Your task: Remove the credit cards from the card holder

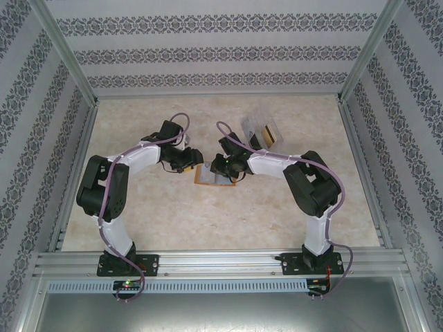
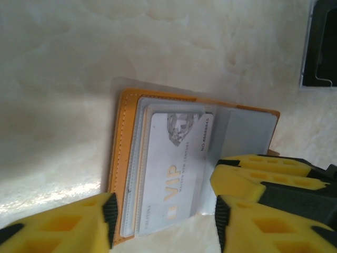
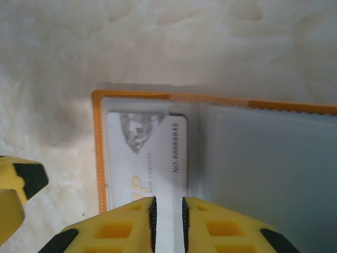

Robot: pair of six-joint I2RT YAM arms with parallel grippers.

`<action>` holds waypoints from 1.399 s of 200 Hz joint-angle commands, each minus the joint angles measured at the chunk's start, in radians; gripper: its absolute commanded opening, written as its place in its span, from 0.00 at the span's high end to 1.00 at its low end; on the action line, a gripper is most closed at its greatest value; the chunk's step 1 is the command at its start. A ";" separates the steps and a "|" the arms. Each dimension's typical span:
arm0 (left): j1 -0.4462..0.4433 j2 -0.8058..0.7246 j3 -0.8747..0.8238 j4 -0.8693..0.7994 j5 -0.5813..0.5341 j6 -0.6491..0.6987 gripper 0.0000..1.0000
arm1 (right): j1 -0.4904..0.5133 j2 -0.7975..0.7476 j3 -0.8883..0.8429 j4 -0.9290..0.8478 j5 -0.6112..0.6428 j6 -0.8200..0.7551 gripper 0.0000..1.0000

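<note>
Top: card holder (image 1: 208, 178) lies open between left gripper (image 1: 194, 164) and right gripper (image 1: 221, 166). Left wrist: fingers (image 2: 63, 226) spread astride its VIP card (image 2: 174, 179). Right wrist: fingers (image 3: 121, 229) almost together on that card, pinch unclear; unpinned holder may lift too.

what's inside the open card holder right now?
In the card holder, a pale VIP card with gold lettering sits in the top one of several stacked clear sleeves. Whether the sleeves beneath hold cards is covered.

Lab rig; aluminium frame (image 1: 221, 261), wallpapered panels (image 1: 214, 48)
</note>
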 commanded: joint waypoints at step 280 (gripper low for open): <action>-0.029 0.143 -0.001 0.000 -0.046 -0.001 0.92 | -0.059 -0.048 -0.087 0.144 -0.096 -0.046 0.80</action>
